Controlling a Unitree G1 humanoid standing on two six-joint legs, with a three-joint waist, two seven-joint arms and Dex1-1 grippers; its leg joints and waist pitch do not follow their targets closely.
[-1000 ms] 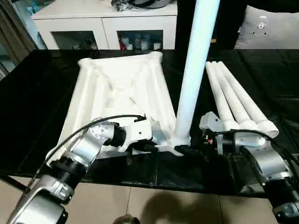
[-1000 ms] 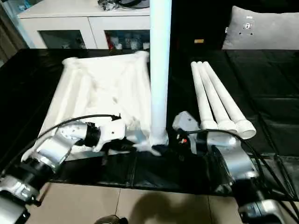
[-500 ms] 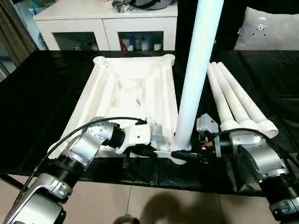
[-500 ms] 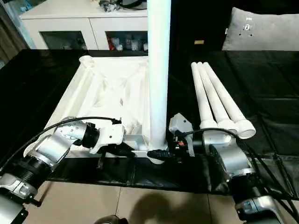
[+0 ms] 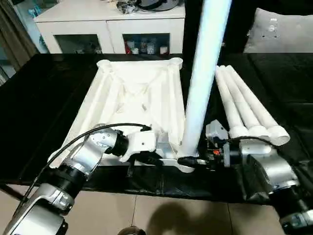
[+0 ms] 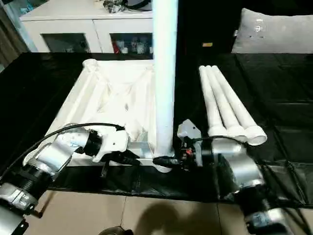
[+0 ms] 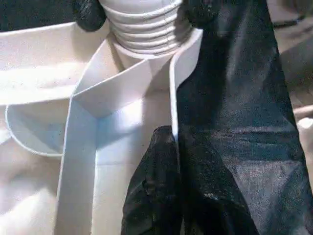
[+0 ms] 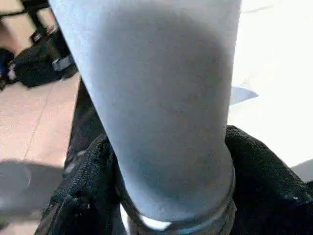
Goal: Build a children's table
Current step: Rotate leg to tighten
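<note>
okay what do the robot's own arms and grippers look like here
Both arms are silver metal cylinders with black joint rings and white housings at the wrists. A thin black cable loops over the left forearm. The right wrist shows small red parts. Each gripper's fingers are black and rough-textured.

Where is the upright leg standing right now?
In the left eye view the upright leg stands at the tabletop's near right corner, the right pincer shut around its base, three loose legs lying to its right.

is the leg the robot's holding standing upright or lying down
Upright: the leg rises from the tabletop's near corner socket, right gripper clamped at its base.
</note>
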